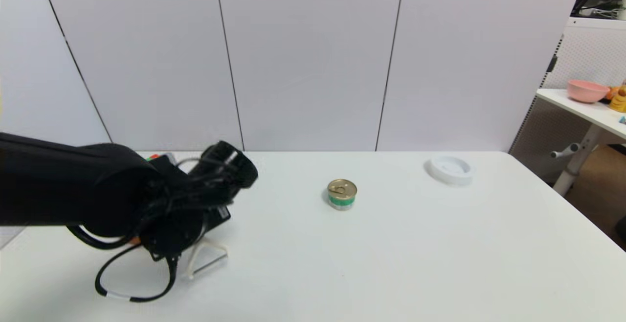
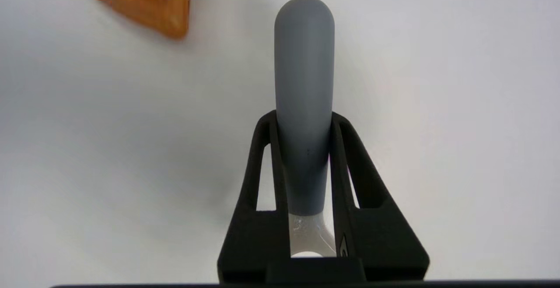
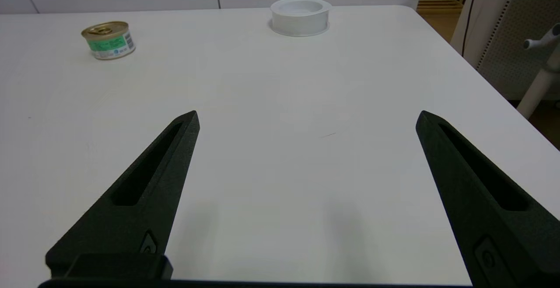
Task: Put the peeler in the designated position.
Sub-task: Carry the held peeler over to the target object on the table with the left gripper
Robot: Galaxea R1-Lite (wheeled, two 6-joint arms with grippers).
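In the left wrist view my left gripper (image 2: 303, 117) is shut on the peeler (image 2: 304, 82), its black fingers clamping both sides of the grey handle near the cream-white head. In the head view the left arm covers the handle at the table's left. Only the peeler's forked head and blade (image 1: 208, 257) stick out below it, at or just above the tabletop. Nothing marks the designated position on the white table (image 1: 391, 263). My right gripper (image 3: 307, 115) hovers open and empty over bare table on the right side.
A small green-labelled can (image 1: 342, 194) (image 3: 108, 40) stands mid-table. A shallow round white dish (image 1: 450, 169) (image 3: 299, 15) sits at the back right. An orange object (image 2: 153, 3) lies beyond the handle's tip. A side table with a pink bowl (image 1: 586, 91) stands far right.
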